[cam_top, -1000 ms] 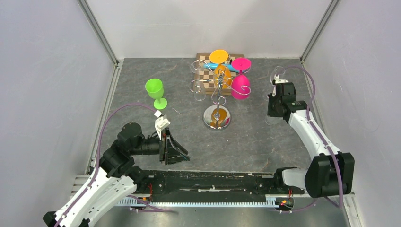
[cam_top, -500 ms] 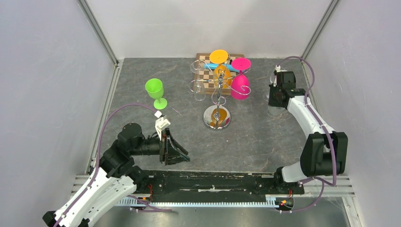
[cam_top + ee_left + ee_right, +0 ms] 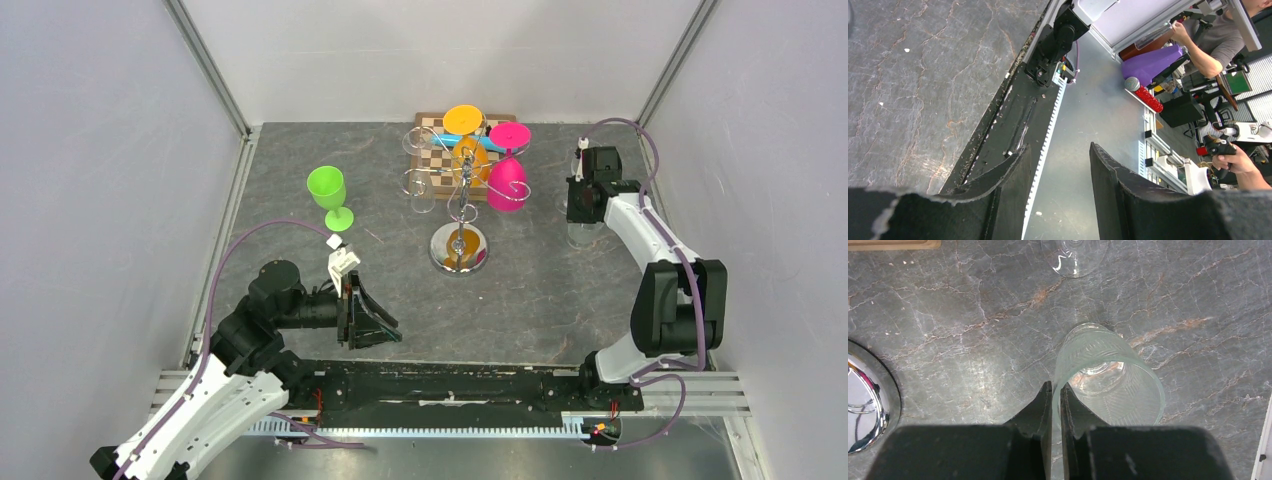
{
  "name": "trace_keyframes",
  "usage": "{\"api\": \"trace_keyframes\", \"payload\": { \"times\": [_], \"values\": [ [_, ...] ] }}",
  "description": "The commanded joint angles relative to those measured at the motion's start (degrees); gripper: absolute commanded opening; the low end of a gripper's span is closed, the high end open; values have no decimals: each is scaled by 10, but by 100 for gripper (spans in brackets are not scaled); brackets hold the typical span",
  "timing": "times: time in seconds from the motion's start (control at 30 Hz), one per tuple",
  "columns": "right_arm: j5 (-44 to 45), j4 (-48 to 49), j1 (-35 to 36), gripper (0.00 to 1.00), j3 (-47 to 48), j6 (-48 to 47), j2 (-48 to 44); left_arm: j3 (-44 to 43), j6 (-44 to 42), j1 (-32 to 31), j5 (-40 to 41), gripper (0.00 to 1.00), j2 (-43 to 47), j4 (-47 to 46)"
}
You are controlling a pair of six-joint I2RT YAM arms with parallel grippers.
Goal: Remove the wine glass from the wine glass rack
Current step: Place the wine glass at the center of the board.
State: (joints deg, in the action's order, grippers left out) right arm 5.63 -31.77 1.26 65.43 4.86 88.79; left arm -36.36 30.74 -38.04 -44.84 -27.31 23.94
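Note:
The wine glass rack [image 3: 462, 195] stands mid-table on its round chrome base [image 3: 863, 400]. An orange glass [image 3: 468, 150] and a pink glass [image 3: 508, 180] hang upside down from its wire arms. To its right, my right gripper [image 3: 1055, 387] is shut on the rim of a clear ribbed wine glass [image 3: 1120, 385], one finger inside the bowl and one outside. That glass [image 3: 580, 236] is upright, low over the table and off the rack. My left gripper [image 3: 1060, 150] is open and holds nothing; it points sideways near the front edge [image 3: 385, 325].
A green glass [image 3: 328, 195] stands upright left of the rack. A wooden chessboard [image 3: 440, 150] lies behind the rack. Part of another clear glass [image 3: 1075, 257] sits just beyond the held one. Grey walls close in both sides.
The right arm has drawn back toward the far right, folding its elbow up and carrying the clear glass a little farther from me. The left arm has not moved.

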Motion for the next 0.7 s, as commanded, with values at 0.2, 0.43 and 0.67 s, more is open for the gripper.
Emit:
{"api": "trace_keyframes", "payload": {
  "times": [0.2, 0.43, 0.67],
  "values": [
    [-1, 1, -5, 29, 45, -9, 24, -2, -21, -6, 7, 53, 6, -12],
    [15, -19, -5, 40, 89, -2, 17, -1, -22, -7, 5, 53, 3, -13],
    [26, -29, -5, 50, 155, 11, -26, -2, -22, -7, 5, 53, 1, -13]
  ]
}}
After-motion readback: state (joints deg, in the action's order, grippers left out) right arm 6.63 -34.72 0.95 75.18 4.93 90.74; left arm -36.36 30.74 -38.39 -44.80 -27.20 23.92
